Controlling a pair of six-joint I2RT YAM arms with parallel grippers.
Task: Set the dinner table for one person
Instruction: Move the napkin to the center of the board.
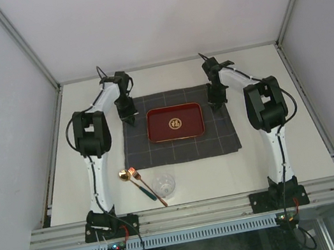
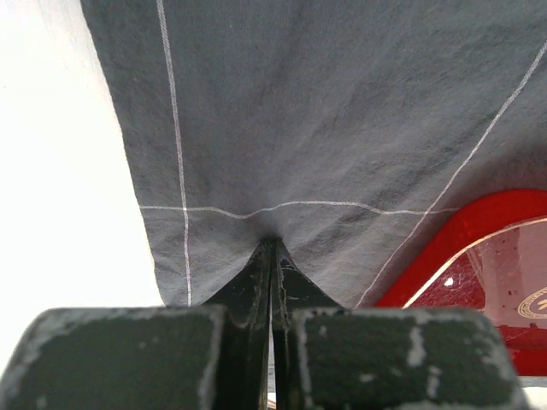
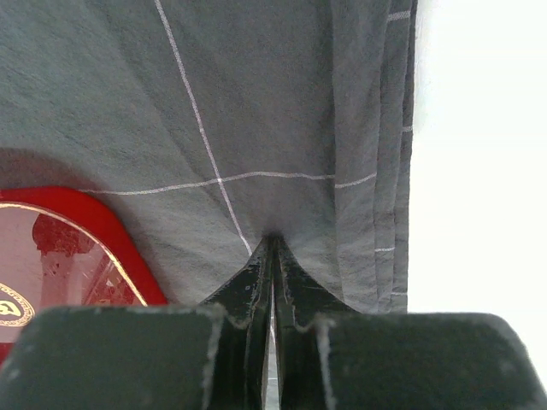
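Both arms are reaching over the dinner table (image 1: pixel 275 151) to the far corners of the dark grey checked cloth (image 1: pixel 184 148). L gripper (image 2: pixel 272 246): jaws together, tips pinching a pucker of cloth near its far-left corner, w/ creases running into the tips. R gripper (image 3: pixel 273 241): same condition, jaws pressed together on cloth near the far-right corner, where the edge is folded over in layers. The tabletop is hidden under the cloth at both grip pts, not touching the jaws directly. Bare off-white surface shows just outboard of each gripper, past the cloth edge. Red tray (image 1: pixel 152 127) sits on the cloth btwn the two grippers, apart from both. Near-left of the cloth, on bare table: gold spoon (image 1: pixel 124 175), copper fork (image 1: pixel 149 186) and clear glass (image 1: pixel 164 185), grouped close together.
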